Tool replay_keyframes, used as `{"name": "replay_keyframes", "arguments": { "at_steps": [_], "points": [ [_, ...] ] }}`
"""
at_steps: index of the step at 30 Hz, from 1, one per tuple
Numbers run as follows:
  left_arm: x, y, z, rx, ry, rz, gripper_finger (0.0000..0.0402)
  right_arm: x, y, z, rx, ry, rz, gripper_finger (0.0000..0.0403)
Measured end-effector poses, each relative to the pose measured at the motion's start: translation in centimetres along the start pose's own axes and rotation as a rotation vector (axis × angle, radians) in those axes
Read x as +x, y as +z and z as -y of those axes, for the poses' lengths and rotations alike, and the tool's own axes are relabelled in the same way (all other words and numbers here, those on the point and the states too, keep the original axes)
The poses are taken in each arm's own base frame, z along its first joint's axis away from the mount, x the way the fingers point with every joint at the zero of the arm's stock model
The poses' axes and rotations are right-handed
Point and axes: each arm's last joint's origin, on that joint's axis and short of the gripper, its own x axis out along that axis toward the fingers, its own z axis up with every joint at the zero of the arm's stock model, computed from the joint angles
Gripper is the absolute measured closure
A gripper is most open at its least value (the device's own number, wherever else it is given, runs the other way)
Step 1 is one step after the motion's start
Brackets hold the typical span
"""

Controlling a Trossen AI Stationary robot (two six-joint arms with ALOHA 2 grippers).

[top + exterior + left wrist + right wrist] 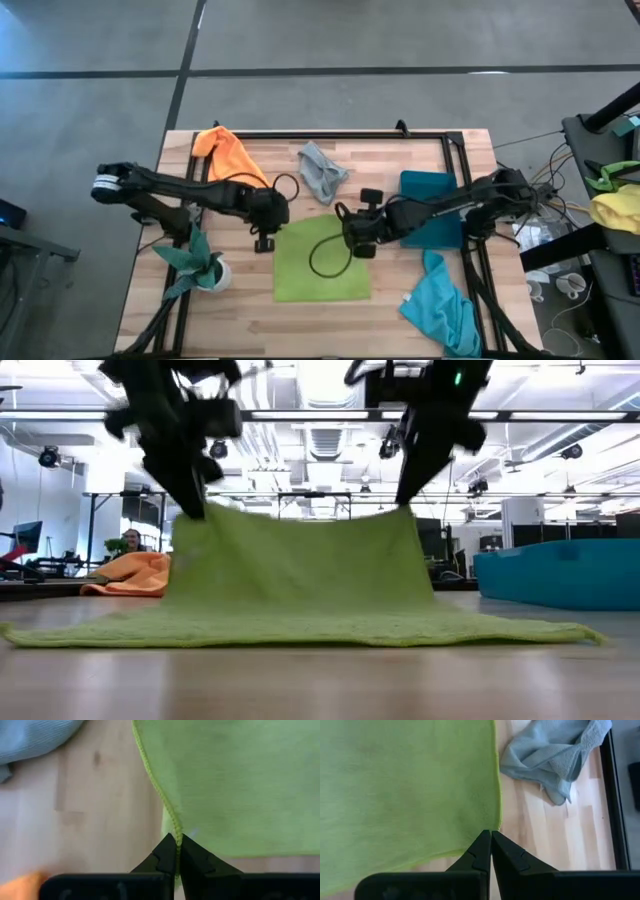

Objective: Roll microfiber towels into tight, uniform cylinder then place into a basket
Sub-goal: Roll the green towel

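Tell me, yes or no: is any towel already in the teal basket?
No. The high view shows the basket without any towel; the orange, grey, lime green and turquoise towels lie outside it.

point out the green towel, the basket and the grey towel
green towel (320, 275), high view, on its flat part on the table
basket (425, 187), high view, on its far end
grey towel (320, 172), high view, on its crumpled middle

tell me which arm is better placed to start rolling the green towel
Neither alone: left end effector and right end effector each pinch a far corner of the lime green towel, lifting that edge evenly.
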Motion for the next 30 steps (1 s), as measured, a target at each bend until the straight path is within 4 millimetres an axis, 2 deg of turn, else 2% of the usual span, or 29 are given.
{"name": "replay_keyframes", "arguments": {
  "at_steps": [7,15,19,22,26,30],
  "points": [
    [3.6,-1.2,-2.6,0.159,0.057,-0.076,0.0401,3.2,-1.2,1.8,-0.06,-0.014,-0.024,0.0394],
    [5.4,-1.2,-4.4,0.277,0.125,-0.133,0.0401,5.5,-2.4,2.4,-0.095,-0.003,0.004,0.0394],
    [6.4,-1.2,-4.5,0.355,0.124,-0.144,0.0401,6.8,-3.2,2.5,-0.118,0.081,0.025,0.0394],
    [6.7,-1.2,-4.6,0.407,0.141,-0.17,0.0401,7.5,-4.0,3.0,-0.11,0.078,-0.002,0.0394],
    [6.3,-0.6,-4.8,0.438,0.183,-0.171,0.0401,7.7,-4.0,3.6,-0.118,0.071,-0.003,0.0394],
    [6.2,-0.5,-4.7,0.437,0.181,-0.167,0.0401,7.7,-3.7,3.7,-0.132,0.157,0.022,0.0394]
  ]
}}
